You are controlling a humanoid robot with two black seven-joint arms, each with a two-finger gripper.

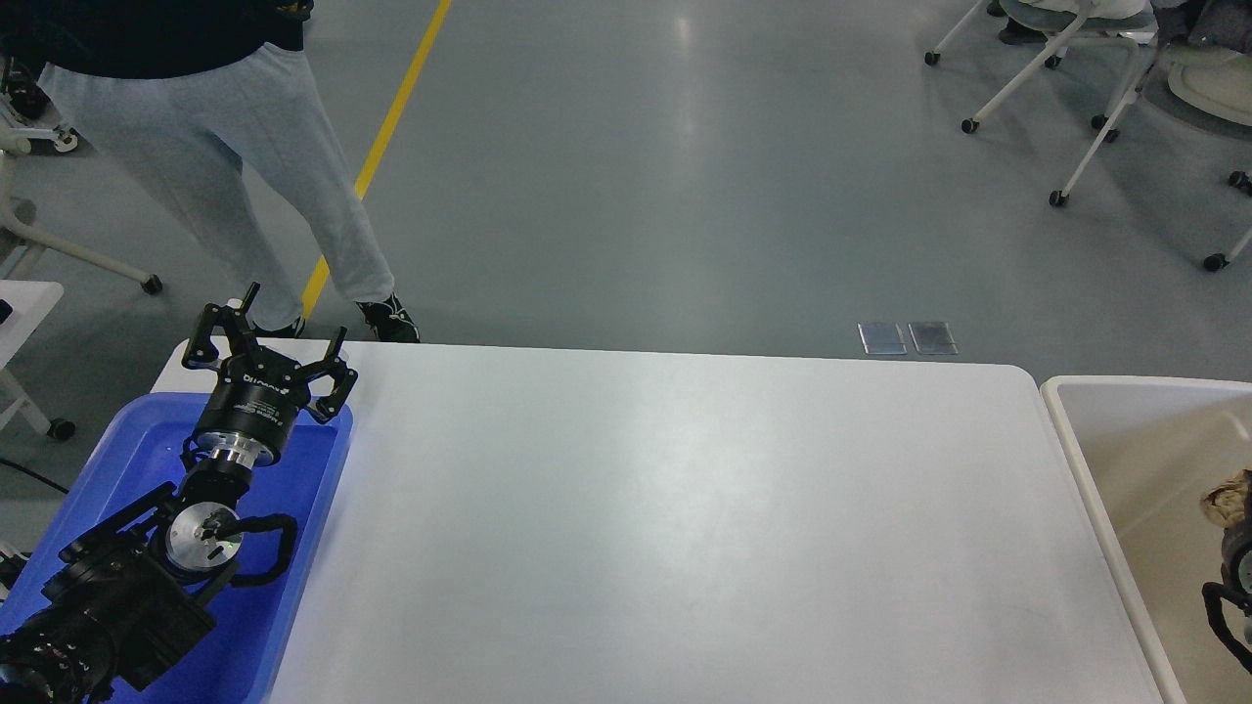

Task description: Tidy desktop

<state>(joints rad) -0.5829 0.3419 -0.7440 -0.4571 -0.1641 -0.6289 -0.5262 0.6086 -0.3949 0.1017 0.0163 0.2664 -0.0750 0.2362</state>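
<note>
The white desktop (685,508) fills the middle of the head view and nothing lies on it. My left gripper (293,318) is open and empty, held over the far end of the blue tray (323,460) at the desktop's left edge. My right arm (1228,587) shows only as a dark sliver at the right edge, over the beige bin (1125,430). A crumpled brownish scrap (1225,494) sits at its top end. I cannot tell whether the right gripper's fingers hold the scrap.
A person in grey trousers (245,156) stands just beyond the desktop's far left corner. Wheeled chairs (1076,88) stand at the far right on the grey floor. A yellow floor line (386,127) runs behind the table.
</note>
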